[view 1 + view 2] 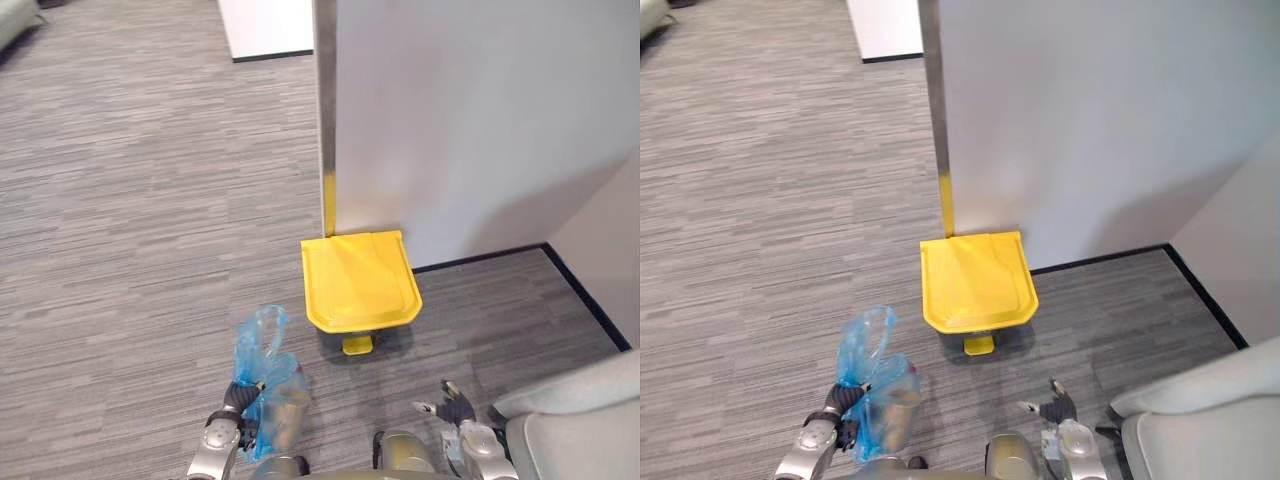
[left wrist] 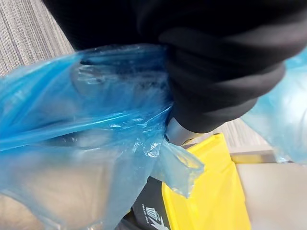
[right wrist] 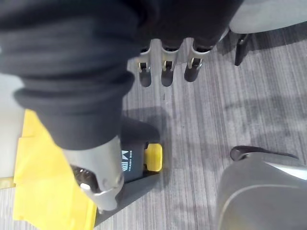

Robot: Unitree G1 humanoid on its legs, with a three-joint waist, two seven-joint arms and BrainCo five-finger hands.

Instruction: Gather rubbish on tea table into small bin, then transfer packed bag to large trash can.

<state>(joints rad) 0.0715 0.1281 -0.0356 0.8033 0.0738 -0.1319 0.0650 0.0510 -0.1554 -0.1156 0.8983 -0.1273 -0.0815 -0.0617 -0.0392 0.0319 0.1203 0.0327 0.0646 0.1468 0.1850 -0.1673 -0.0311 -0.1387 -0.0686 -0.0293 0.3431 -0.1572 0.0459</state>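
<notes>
A blue plastic bag (image 1: 262, 385) with rubbish inside hangs low at the left, its neck bunched in my left hand (image 1: 238, 397), which is shut on it. Up close the bag (image 2: 91, 139) fills the space past the hand's dark cover. The large trash can, with a closed yellow lid (image 1: 360, 278) and a yellow foot pedal (image 1: 357, 345), stands on the carpet against the wall, ahead and slightly right of the bag. My right hand (image 1: 455, 408) hangs low to the right of the can, fingers (image 3: 164, 72) straight, holding nothing. The pedal (image 3: 153, 157) lies just past it.
A white wall with a metal corner post (image 1: 326, 120) rises right behind the can. A grey upholstered seat (image 1: 580, 425) sits at the lower right, close to my right hand. Grey carpet (image 1: 140, 220) spreads open to the left.
</notes>
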